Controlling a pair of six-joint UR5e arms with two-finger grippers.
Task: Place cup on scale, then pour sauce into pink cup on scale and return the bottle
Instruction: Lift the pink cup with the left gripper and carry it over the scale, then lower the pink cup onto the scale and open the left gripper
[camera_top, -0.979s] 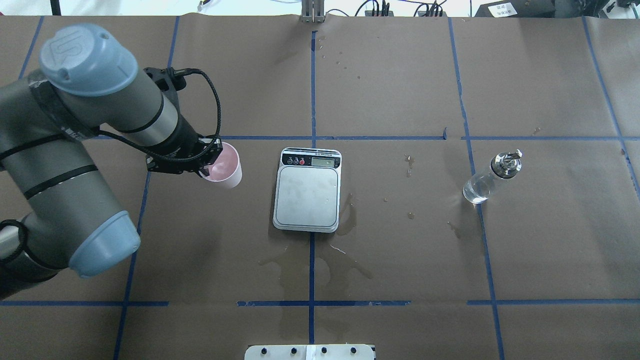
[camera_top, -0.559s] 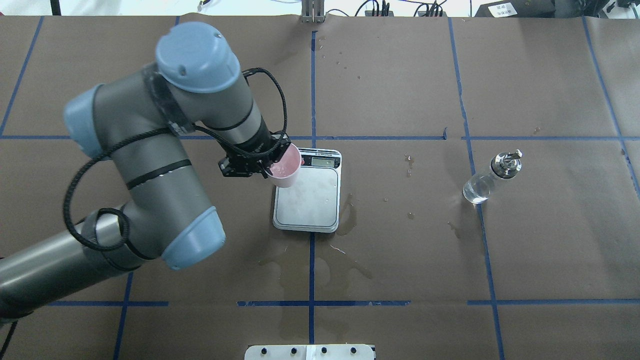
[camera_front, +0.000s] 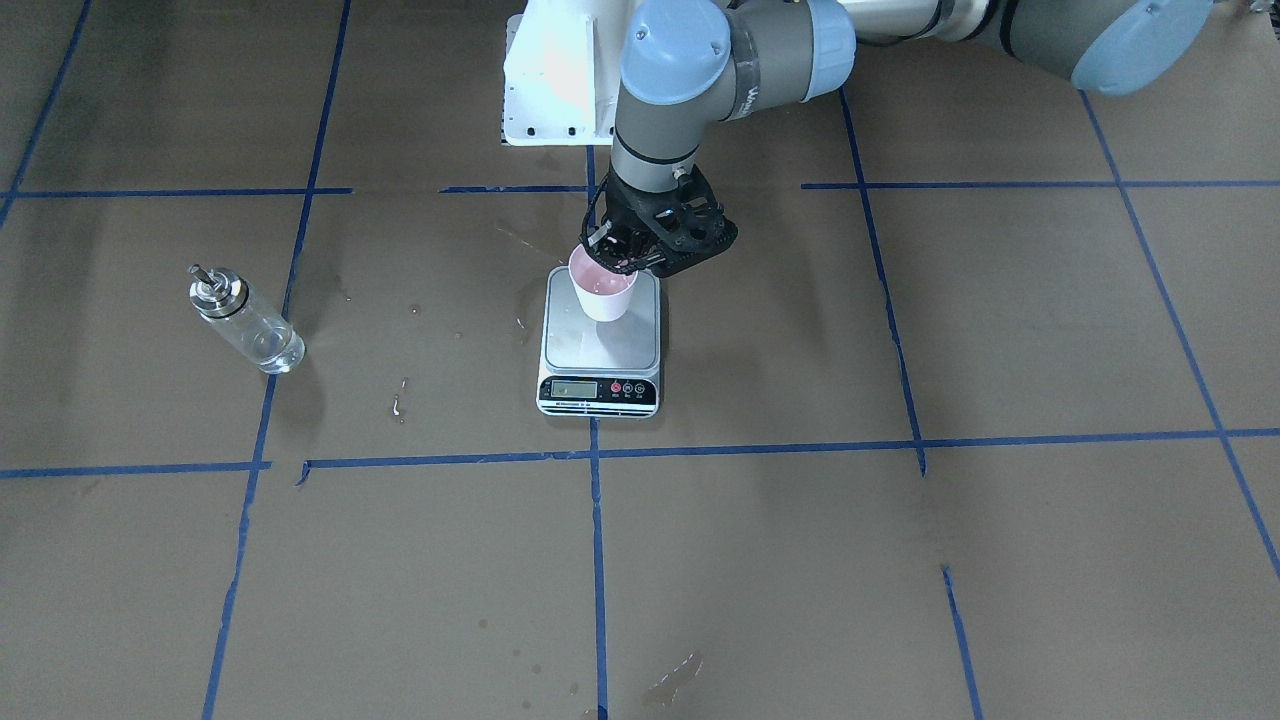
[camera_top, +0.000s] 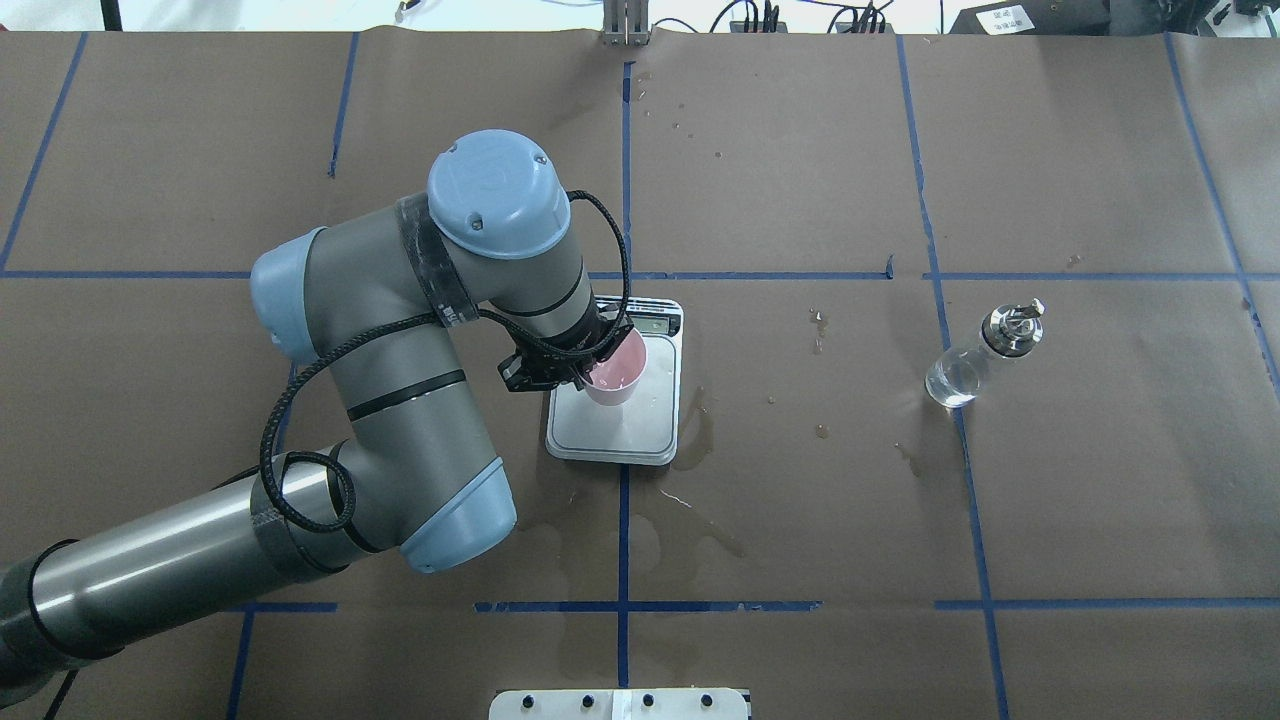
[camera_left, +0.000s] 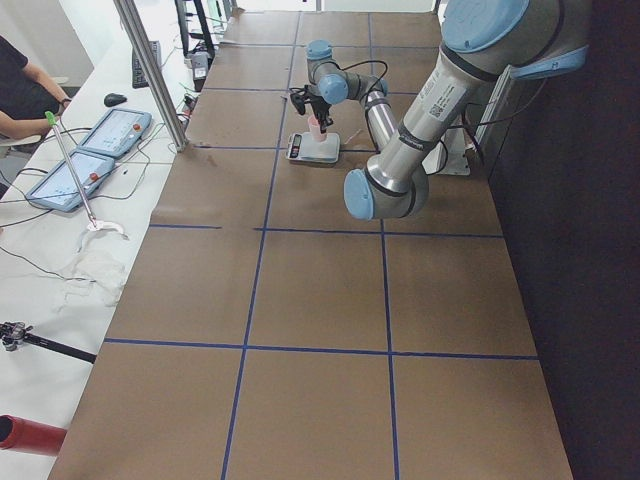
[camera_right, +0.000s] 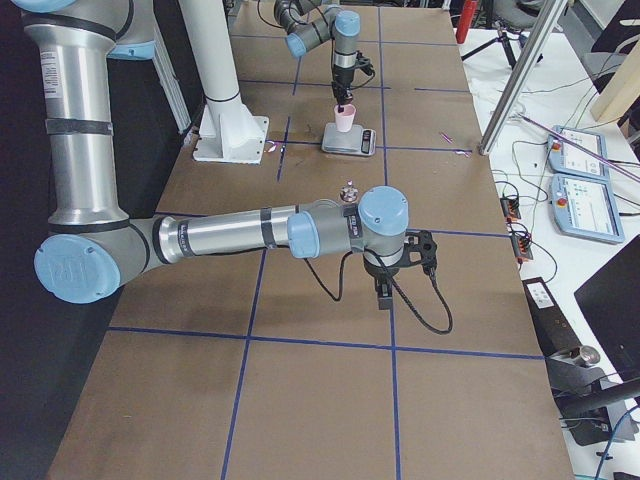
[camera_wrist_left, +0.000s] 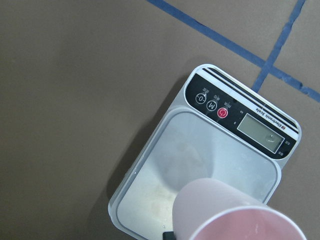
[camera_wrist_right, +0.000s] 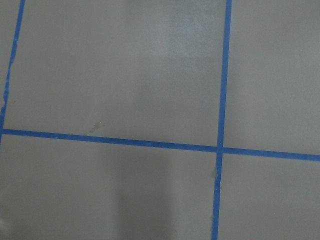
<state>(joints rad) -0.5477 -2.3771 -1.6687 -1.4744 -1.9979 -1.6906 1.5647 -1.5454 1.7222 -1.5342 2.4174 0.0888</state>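
The scale (camera_top: 655, 425) lies at the table's middle, with its display strip on the far side in the overhead view. My left gripper (camera_top: 590, 370) is shut on the rim of the pink cup (camera_top: 617, 373) and holds it upright over the steel platform (camera_front: 625, 345). I cannot tell whether the cup (camera_front: 602, 292) touches the platform. The left wrist view shows the cup (camera_wrist_left: 225, 212) above the scale (camera_wrist_left: 165, 165). The bottle (camera_top: 975, 360) stands alone to the right, and also shows in the front view (camera_front: 245, 322). My right gripper (camera_right: 385, 292) hangs over bare paper; I cannot tell whether it is open or shut.
Wet stains (camera_top: 690, 430) mark the brown paper around and in front of the scale. Blue tape lines (camera_top: 623, 540) grid the table. The robot's white base (camera_front: 555, 80) stands in front of the scale. Operators' tablets (camera_left: 110, 130) lie past the far edge.
My left arm has carried the pink cup to the right, from beside the scale to over its platform, and lowered it. The bottle and the scale have not moved.
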